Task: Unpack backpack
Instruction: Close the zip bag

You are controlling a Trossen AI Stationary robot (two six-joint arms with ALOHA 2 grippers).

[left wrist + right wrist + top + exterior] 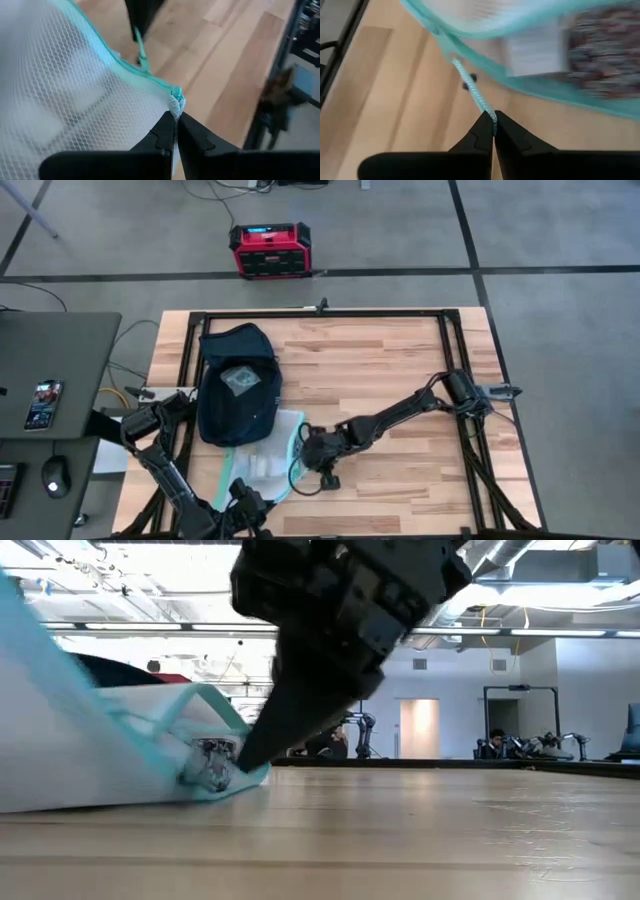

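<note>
On the pale wooden worktop (400, 370) lies a dark navy fabric backpack (237, 385) beside a white mesh bag with teal trim (262, 458). The left pincer (175, 131) is clamped on the bag's bunched corner. The right pincer (493, 131) pinches its teal drawstring cord (472, 90).

1. We are counting one backpack (237, 385) lying on the table (400, 360).
2. We are seeing one mesh bag (262, 457) with teal trim, beside the backpack.
3. We are counting two arms, so two grippers: left (175, 129) and right (493, 125).
4. We are noting one red-black box (270, 251) sitting on the floor.
5. We are spotting one phone (43, 404) and one mouse (56, 476) lying on the side desk.
</note>
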